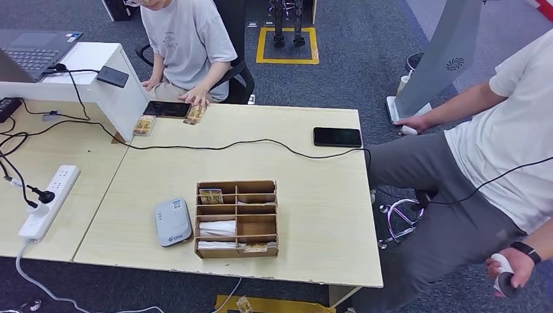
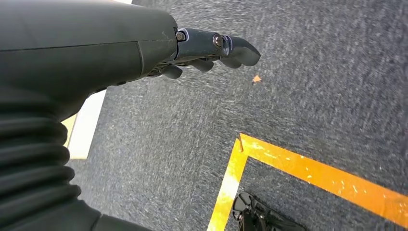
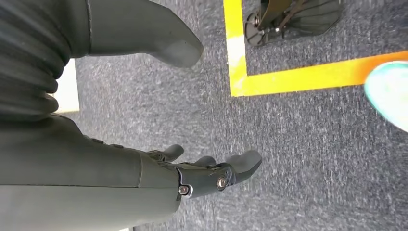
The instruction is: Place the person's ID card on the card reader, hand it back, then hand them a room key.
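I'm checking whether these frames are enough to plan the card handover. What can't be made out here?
- Which card under the seated person's hand is the ID: too small, head view.
- Contents of the slotted box: partly hidden by its dividers.
- Markings on the card reader: too small.
- Left hand: its own cover hides most fingers, left wrist view.
- Right hand: likewise, right wrist view.
- Greenish shape: blurred, cut by the edge.

Left hand (image 2: 211, 48): dark grey fingers with rounded tips, 2 silver screws on the near one, behind them a smooth dark shell and ribbed grey cover. Right hand (image 3: 211, 175): same build, 2 screws, thick grey thumb (image 3: 159, 38).
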Robot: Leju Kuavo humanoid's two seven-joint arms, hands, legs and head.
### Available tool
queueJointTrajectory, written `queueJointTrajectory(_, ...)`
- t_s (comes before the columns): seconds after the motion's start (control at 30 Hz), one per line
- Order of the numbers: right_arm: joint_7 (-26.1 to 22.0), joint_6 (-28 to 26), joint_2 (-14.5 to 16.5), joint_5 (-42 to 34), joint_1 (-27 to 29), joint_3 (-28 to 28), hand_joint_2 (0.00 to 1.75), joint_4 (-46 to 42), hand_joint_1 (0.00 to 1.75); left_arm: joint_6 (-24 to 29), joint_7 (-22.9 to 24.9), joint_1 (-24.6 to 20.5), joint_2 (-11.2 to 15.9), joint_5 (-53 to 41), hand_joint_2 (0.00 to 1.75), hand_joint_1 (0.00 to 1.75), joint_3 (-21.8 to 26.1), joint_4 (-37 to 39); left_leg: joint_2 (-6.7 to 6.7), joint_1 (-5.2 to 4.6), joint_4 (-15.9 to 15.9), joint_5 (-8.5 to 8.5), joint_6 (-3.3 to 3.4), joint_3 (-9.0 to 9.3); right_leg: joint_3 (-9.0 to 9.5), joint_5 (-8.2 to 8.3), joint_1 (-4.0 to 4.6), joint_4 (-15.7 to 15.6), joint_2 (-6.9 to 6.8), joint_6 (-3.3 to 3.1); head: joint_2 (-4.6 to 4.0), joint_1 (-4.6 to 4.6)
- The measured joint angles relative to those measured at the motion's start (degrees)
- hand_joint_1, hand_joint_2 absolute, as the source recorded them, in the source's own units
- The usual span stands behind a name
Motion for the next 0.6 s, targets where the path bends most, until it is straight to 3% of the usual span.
queueJointTrajectory(0.1,0.3,0.5,-0.4,-3.8,0.6,3.1,0.44,-0.1,0.00,-1.0,-0.3,0.7,0.5,2.5,1.75,0.00,-3.3,0.0,0.00,0.00,0.0,0.00,0.00,0.00,0.00,0.00,0.01,0.0,0.00,0.00,0.00,0.00)
queueJointTrajectory(0.13,0.4,0.6,-0.5,-5.1,0.9,4.1,0.00,-0.2,0.00,-1.3,-0.4,1.0,0.6,3.4,1.31,0.00,-4.4,0.0,0.00,0.00,0.0,0.00,0.00,0.00,0.00,0.00,0.01,0.0,0.00,0.00,0.00,0.00)
queueJointTrajectory(0.23,0.5,0.8,-0.8,-9.0,1.5,7.3,0.00,-0.3,0.00,-2.4,-0.8,1.7,1.1,6.0,0.00,0.00,-7.9,0.0,0.00,0.00,0.0,0.00,0.00,0.00,0.00,0.00,0.01,0.0,0.00,0.00,0.01,0.01)
queueJointTrajectory(0.37,0.7,1.4,-1.3,-14.3,2.3,11.5,0.00,-0.4,0.00,-3.7,-1.3,2.7,1.7,9.5,0.00,0.00,-12.8,0.0,0.00,0.01,0.0,0.00,0.00,0.00,0.00,0.00,0.01,0.0,0.00,0.00,0.00,0.01)
queueJointTrajectory(0.4,0.7,1.6,-1.5,-15.6,2.6,12.6,0.00,-0.4,0.00,-4.1,-1.4,3.0,1.9,10.3,0.44,0.00,-14.0,0.0,0.00,0.01,0.0,0.00,0.00,-0.01,0.00,0.00,0.01,0.0,0.00,0.00,0.00,0.01)
queueJointTrajectory(0.47,0.8,1.7,-1.7,-18.1,3.0,14.7,0.00,-0.5,0.00,-4.7,-1.6,3.5,2.2,12.0,0.44,0.00,-16.4,0.0,0.00,0.01,0.0,0.00,0.00,-0.01,0.00,0.00,0.01,0.0,0.00,0.00,0.01,0.01)
queueJointTrajectory(0.5,0.8,1.7,-1.8,-19.4,3.2,15.7,0.00,-0.6,0.00,-5.1,-1.8,3.7,2.4,12.9,0.87,0.00,-17.6,0.0,0.00,0.01,0.0,0.00,0.00,-0.01,0.00,0.00,0.01,0.0,0.00,0.00,0.01,0.01)
queueJointTrajectory(0.53,0.8,1.8,-1.9,-20.7,3.4,16.8,0.00,-0.6,0.00,-5.4,-1.9,4.0,2.5,13.7,0.87,0.00,-18.7,0.0,0.00,0.00,0.0,0.00,0.00,-0.02,0.00,0.00,0.01,0.0,0.00,0.00,0.01,0.01)
queueJointTrajectory(0.6,0.9,2.0,-2.1,-22.6,3.7,18.4,0.00,-0.7,0.00,-5.9,-2.1,4.3,2.7,15.0,1.75,0.00,-20.5,0.0,0.00,0.00,0.0,0.00,0.00,-0.02,0.00,0.00,0.01,0.0,0.00,0.00,0.01,0.01)
